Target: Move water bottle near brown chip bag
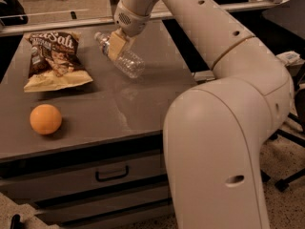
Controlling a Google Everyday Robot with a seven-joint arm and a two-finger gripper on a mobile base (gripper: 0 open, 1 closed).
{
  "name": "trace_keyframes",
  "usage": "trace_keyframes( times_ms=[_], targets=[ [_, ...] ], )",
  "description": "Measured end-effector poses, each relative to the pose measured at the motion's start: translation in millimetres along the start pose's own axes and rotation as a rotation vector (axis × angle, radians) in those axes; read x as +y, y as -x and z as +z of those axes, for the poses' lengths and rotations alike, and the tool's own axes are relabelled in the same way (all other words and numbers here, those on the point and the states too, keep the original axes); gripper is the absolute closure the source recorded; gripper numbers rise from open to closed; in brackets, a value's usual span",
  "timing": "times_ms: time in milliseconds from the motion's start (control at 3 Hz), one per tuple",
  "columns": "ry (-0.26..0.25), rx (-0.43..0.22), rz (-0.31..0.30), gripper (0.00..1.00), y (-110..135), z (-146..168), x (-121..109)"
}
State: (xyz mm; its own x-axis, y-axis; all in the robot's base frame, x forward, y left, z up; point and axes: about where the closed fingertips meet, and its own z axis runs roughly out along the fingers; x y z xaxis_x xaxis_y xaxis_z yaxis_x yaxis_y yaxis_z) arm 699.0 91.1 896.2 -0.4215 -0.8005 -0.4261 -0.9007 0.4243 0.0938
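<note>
Gripper (117, 46) is over the far part of the table (143, 101), fingers pinched around the bottle (130, 64) near its neck end. Bottle is tilted: cap sticks out up-left of the fingers, base points down-right of them. Can't tell if the base touches the tabletop. Bag (53, 58) lies flat left of the gripper, near but apart from the cap. Orange (45, 119) sits well apart, toward the table's near-left from the gripper. Drawer handle (112, 174) is below, on the cabinet front.
</note>
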Motion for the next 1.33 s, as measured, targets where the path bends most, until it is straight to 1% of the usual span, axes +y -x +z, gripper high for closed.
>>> trace_keyframes(
  times_ms=[333,667,1000,1333],
  targets=[
    [0.051,-0.144,0.086,1.00,18.8,2.3,5.5],
    [0.082,-0.232,0.187,1.00,26.3,-0.2,7.7],
    [0.184,-0.289,0.333,1.00,30.6,15.8,9.2],
    [0.261,-0.264,0.363,1.00,37.1,27.9,15.7]
  ],
)
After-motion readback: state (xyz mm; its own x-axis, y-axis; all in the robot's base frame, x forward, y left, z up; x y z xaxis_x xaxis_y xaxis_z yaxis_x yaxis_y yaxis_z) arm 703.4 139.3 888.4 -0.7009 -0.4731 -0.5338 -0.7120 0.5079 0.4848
